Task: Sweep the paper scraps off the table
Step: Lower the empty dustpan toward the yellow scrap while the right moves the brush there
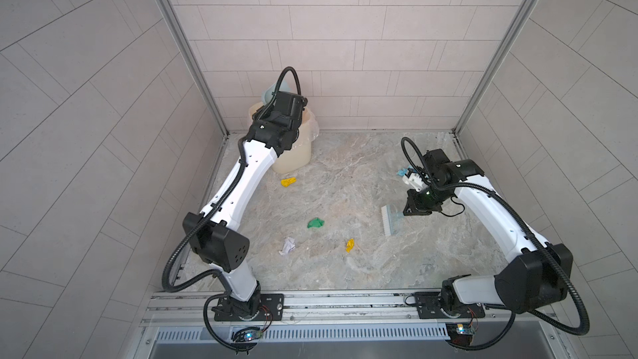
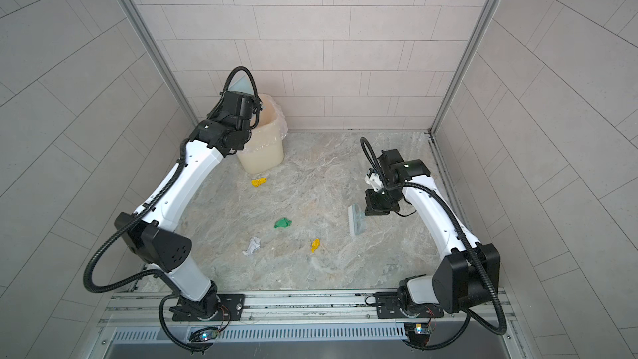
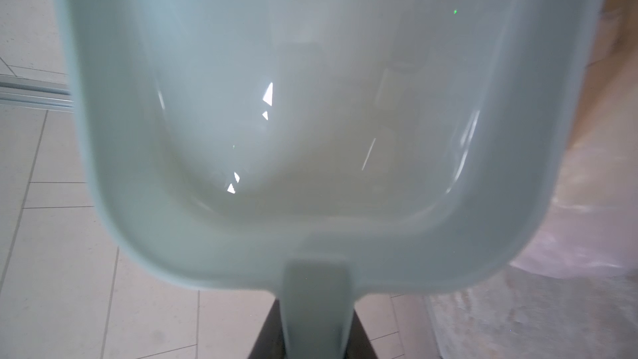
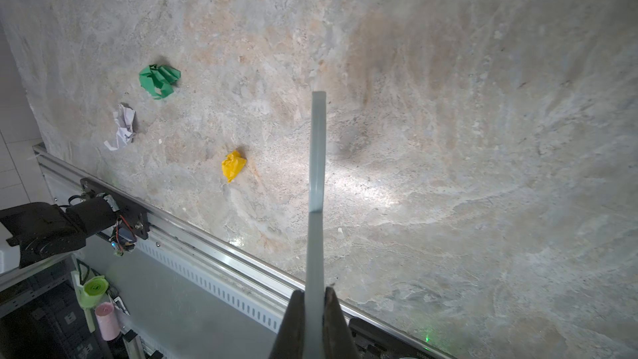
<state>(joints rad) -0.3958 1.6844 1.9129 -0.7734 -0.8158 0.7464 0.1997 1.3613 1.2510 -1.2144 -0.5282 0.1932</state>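
Several paper scraps lie on the table (image 1: 345, 174): a yellow wad (image 1: 288, 182) near the bin, a green wad (image 1: 315, 223), a white scribbled wad (image 1: 287, 246) and a second yellow wad (image 1: 350, 245). A light blue scrap (image 1: 402, 171) shows beside the right wrist. My left gripper (image 3: 317, 334) is shut on the handle of the pale blue dustpan (image 3: 310, 115), held tilted above the bin; the pan's inside shows no scraps. My right gripper (image 4: 315, 300) is shut on the brush (image 1: 390, 219), whose bristles rest on the table right of the scraps.
A beige bin (image 1: 297, 160) with a plastic liner stands at the back left corner, under the left wrist. Aluminium rails (image 1: 345, 300) edge the table, and grey tiled walls close in three sides. Both arm bases sit on the front rail.
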